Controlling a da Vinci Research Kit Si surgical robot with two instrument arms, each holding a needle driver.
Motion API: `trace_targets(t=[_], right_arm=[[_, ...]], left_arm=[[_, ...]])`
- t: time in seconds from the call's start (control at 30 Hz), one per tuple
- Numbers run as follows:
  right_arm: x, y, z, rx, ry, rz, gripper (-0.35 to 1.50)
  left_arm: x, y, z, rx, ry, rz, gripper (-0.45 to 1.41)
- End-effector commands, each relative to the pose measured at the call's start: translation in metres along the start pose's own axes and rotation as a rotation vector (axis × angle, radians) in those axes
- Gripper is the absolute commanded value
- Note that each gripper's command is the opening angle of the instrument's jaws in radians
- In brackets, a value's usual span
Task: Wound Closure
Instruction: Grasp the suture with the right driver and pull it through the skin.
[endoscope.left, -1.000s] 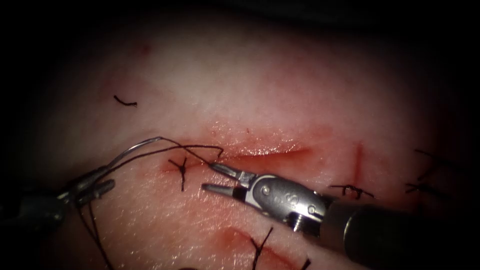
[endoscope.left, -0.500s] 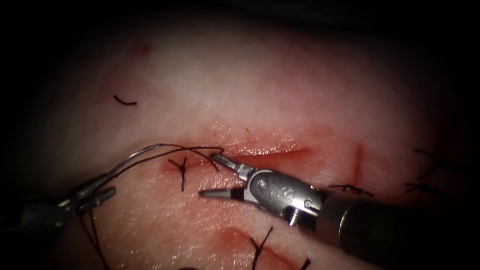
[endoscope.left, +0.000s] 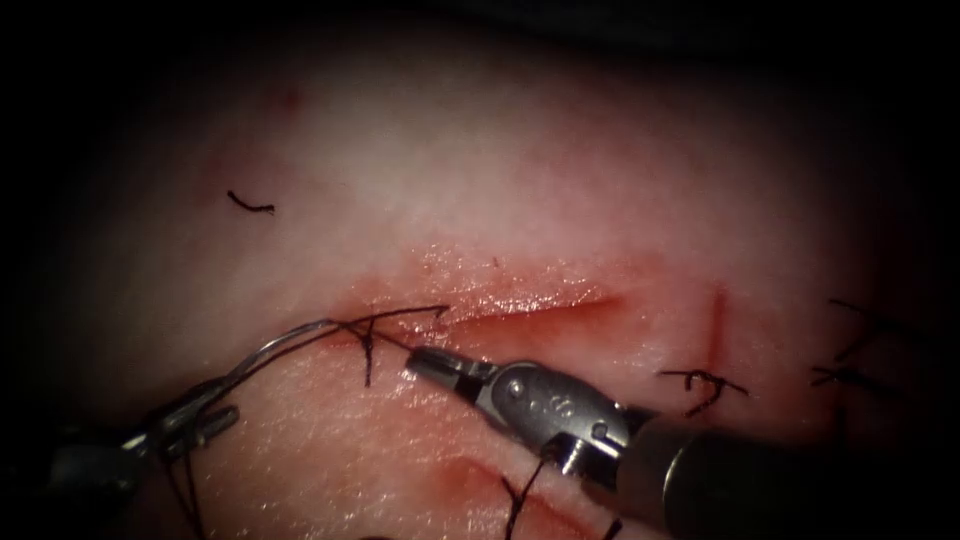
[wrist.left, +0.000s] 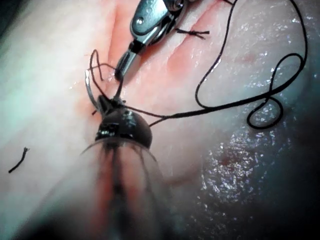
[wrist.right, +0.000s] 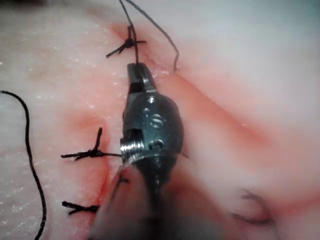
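Left tool (endoscope.left: 190, 420) sits far left of the cut (endoscope.left: 530, 312), jaws clamped on the needle (endoscope.left: 275, 345) near its thread end; the needle arcs free above the tissue (endoscope.left: 480, 180), not in it

Right tool (endoscope.left: 425, 362) has closed since half a second ago and dropped just below the cut's left end, beside the tied stitch (endoscope.left: 366, 345). Jaws look pressed together on the thread (endoscope.left: 405, 315), though the grip is hard to confirm here

Judgement: hold the strand flat at the jaw tips, keep pull low and along the cut, and spare the finished knot
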Motion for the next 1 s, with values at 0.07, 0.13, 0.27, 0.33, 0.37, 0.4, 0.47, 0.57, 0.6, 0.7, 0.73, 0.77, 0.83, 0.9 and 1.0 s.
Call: trace_targets(t=[0.07, 0.13, 0.27, 0.33, 0.37, 0.4, 0.47, 0.57, 0.6, 0.7, 0.73, 0.77, 0.83, 0.9, 1.0], right_arm=[[-0.0014, -0.0033, -0.0016, 0.041, -0.018, 0.014, -0.35], [-0.0020, -0.0050, -0.0026, 0.071, -0.040, 0.007, -0.35], [-0.0026, -0.0089, -0.0043, 0.142, -0.061, 0.017, -0.35], [-0.0023, -0.0103, -0.0048, 0.167, -0.064, 0.023, -0.35], [-0.0017, -0.0118, -0.0053, 0.190, -0.065, 0.020, -0.35], [-0.0017, -0.0118, -0.0053, 0.190, -0.065, 0.020, -0.35], [-0.0010, -0.0131, -0.0057, 0.211, -0.067, 0.018, -0.35], [0.0004, -0.0136, -0.0057, 0.251, -0.032, -0.052, -0.35], [0.0004, -0.0136, -0.0057, 0.251, -0.032, -0.052, -0.35], [0.0018, -0.0121, -0.0057, 0.283, 0.050, -0.088, 0.74], [0.0026, -0.0106, -0.0057, 0.287, 0.080, -0.109, 1.11], [0.0032, -0.0095, -0.0058, 0.289, 0.098, -0.110, 1.21], [0.0036, -0.0086, -0.0058, 0.291, 0.109, -0.121, 1.23], [0.0049, -0.0055, -0.0060, 0.295, 0.133, -0.186, 1.32], [0.0062, -0.0026, -0.0063, 0.270, 0.163, -0.292, 1.23]], left_arm=[[-0.0010, 0.0015, 0.0010, -0.007, 0.007, -0.016, -0.45], [-0.0020, 0.0030, 0.0010, -0.027, 0.012, -0.039, -0.45], [-0.0035, 0.0052, 0.0010, -0.053, 0.021, -0.068, -0.45], [-0.0040, 0.0061, 0.0008, -0.054, 0.031, -0.090, -0.45], [-0.0042, 0.0066, 0.0007, -0.054, 0.039, -0.099, -0.45], [-0.0042, 0.0066, 0.0007, -0.054, 0.039, -0.099, -0.45], [-0.0042, 0.0067, 0.0006, -0.057, 0.043, -0.098, -0.45], [-0.0042, 0.0056, 0.0010, -0.061, 0.035, -0.105, -0.45], [-0.0042, 0.0056, 0.0010, -0.061, 0.035, -0.105, -0.45], [-0.0042, 0.0040, 0.0016, -0.064, 0.032, -0.118, -0.45], [-0.0043, 0.0025, 0.0022, -0.052, 0.042, -0.146, -0.45], [-0.0043, 0.0018, 0.0025, -0.049, 0.046, -0.143, -0.45], [-0.0043, 0.0011, 0.0027, -0.050, 0.046, -0.143, -0.45], [-0.0044, -0.0013, 0.0037, -0.031, 0.054, -0.141, -0.45], [-0.0048, -0.0035, 0.0046, -0.008, 0.048, -0.141, -0.45]])
